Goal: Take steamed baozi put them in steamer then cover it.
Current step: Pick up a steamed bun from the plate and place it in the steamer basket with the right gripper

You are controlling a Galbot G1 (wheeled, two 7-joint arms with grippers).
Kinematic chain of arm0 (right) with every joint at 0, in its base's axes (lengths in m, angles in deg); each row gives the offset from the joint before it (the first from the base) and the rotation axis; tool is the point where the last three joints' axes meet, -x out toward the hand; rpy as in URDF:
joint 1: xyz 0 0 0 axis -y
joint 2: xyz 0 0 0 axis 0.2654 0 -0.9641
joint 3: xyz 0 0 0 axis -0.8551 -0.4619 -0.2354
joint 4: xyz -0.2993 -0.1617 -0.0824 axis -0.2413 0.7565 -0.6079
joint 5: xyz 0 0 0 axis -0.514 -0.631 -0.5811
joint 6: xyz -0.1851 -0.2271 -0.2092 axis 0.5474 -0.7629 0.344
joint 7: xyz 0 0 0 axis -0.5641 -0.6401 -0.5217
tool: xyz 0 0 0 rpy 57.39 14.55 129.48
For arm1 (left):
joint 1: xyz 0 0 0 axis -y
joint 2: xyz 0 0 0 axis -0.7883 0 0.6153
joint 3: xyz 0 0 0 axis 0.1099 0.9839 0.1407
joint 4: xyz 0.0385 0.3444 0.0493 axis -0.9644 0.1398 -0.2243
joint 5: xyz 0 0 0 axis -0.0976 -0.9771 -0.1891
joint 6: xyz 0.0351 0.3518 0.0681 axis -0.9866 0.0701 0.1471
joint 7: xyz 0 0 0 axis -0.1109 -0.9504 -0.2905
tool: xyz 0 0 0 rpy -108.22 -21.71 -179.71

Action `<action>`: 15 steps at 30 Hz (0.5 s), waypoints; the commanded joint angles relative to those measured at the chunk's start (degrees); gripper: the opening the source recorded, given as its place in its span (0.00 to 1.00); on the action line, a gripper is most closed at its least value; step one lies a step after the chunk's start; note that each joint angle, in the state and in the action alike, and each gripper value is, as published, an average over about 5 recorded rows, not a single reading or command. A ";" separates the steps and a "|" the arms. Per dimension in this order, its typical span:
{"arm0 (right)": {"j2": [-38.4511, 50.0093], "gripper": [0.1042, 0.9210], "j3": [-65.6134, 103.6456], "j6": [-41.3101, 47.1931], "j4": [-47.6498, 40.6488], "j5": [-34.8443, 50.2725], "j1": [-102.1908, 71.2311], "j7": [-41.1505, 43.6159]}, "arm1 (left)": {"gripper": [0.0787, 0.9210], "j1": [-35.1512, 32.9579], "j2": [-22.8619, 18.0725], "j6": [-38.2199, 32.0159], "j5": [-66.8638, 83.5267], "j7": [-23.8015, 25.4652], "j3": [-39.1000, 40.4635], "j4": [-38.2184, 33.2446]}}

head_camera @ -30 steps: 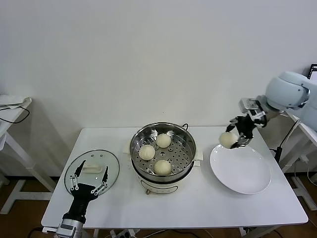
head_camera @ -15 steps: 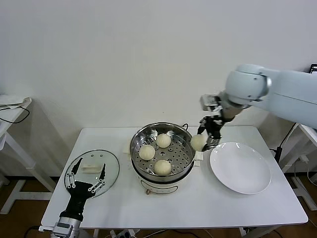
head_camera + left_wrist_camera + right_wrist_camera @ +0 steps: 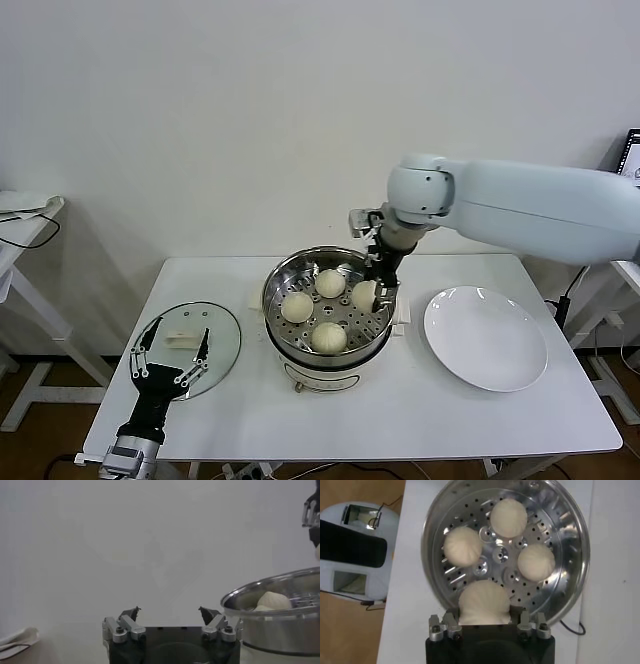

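The steamer (image 3: 275, 280) stands mid-table with three steamed baozi (image 3: 330, 283) (image 3: 296, 307) (image 3: 327, 337) on its perforated tray. My right gripper (image 3: 372, 290) is shut on another baozi (image 3: 364, 294), holding it over the tray's right side, just inside the rim. In the right wrist view that baozi (image 3: 484, 601) sits between the jaws of the right gripper (image 3: 485, 617), above the steamer (image 3: 580, 555). The glass cover (image 3: 225, 335) lies flat at the left. My left gripper (image 3: 168, 355) hovers open over its near edge, and in the left wrist view the left gripper (image 3: 170, 612) is empty.
An empty white plate (image 3: 486, 337) lies to the right of the steamer. The cover's white handle (image 3: 182, 340) shows between my left fingers. A side table (image 3: 20, 215) stands beyond the table's left edge. The left wrist view shows the steamer (image 3: 280, 625) off to one side.
My right arm has swung left with the baozi, from above the plate to over the steamer's tray. The left gripper has barely shifted over the cover.
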 commanded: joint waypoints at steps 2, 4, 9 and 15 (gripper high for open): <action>-4.85 0.68 2.46 0.59 -7.82 -3.34 -6.37 0.16 | 0.88 0.37 0.06 0.04 0.25 0.08 -0.21 0.59; -4.86 0.68 2.54 0.52 -8.08 -4.00 -6.87 0.34 | 0.88 0.54 0.04 0.05 0.32 0.10 -0.19 0.73; -4.85 0.68 3.02 0.35 -8.98 -5.59 -8.42 0.55 | 0.88 0.82 0.06 0.09 0.40 0.12 -0.16 1.21; -5.39 0.68 3.35 0.31 -9.42 -6.52 -9.56 0.72 | 0.88 0.94 0.14 0.11 0.41 0.15 -0.21 1.50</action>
